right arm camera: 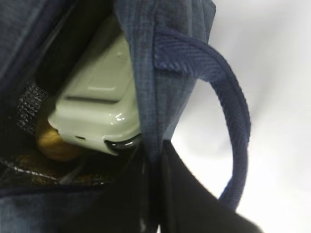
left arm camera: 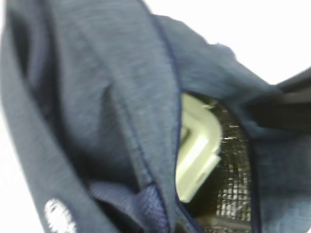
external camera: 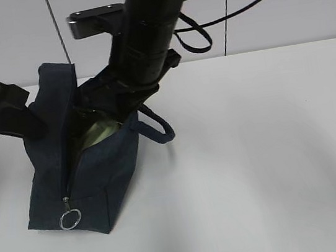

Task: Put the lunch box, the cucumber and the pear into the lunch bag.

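The dark navy fabric lunch bag (external camera: 84,175) stood unzipped on the white surface (external camera: 255,170). Inside lay the sage-lidded clear lunch box (right arm camera: 97,104), tilted, over the lumpy yellow pear (right arm camera: 51,143); no cucumber showed. The right tool (right arm camera: 150,194), nearer, was clamped on the bag's right wall beside the handle; the left tool's jaws, unseen, were together.

Bag (external camera: 109,178): dark navy woven cloth, matt, heathered weave visible up close. Handle (right arm camera: 228,97): ribbed navy webbing, matt. Zipper ring (external camera: 70,219): bright metal, shiny. Lining (left arm camera: 233,179): silvery foil-like with a grid texture, reflective. Lunch box (right arm camera: 99,102): pale green plastic lid, smooth, semi-gloss with highlights on the edges; clear glossy plastic rim below. Pear (right arm camera: 53,143): yellow-orange, smooth, dull sheen. Table (external camera: 267,162): white, smooth, matt. Arms (external camera: 148,28): black, mostly matt; cable (external camera: 196,37) glossy black.
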